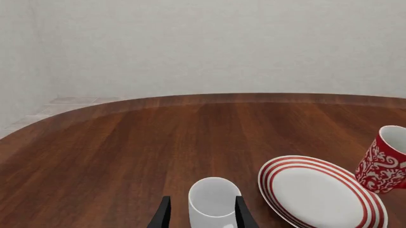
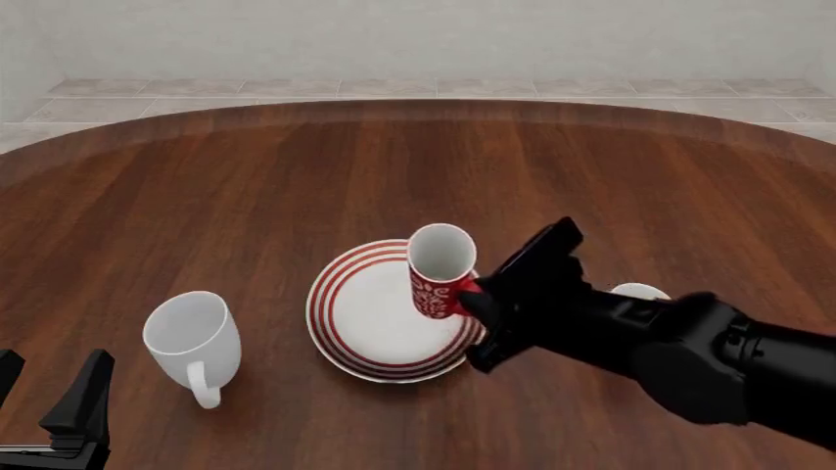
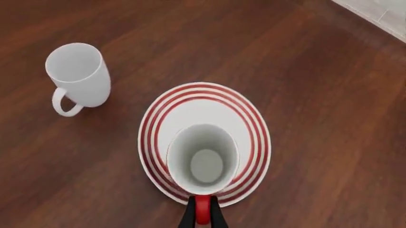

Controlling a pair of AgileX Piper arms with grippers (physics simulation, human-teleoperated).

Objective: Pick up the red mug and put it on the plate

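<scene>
The right gripper (image 2: pixel 473 294) is squeezed tight on the handle of the red mug (image 2: pixel 440 270), near the middle of the front view. The mug stands up straight over the right part of the plate (image 2: pixel 359 323), but I cannot tell if it touches the plate. A white mug (image 2: pixel 194 340) stands on the table (image 2: pixel 261 186) at the lower left, apart from the plate. The left gripper (image 2: pixel 50 392) sits in the bottom left corner with its fingers apart and nothing in them. A bit of another white thing (image 2: pixel 640 291) peeks out behind the right arm.
</scene>
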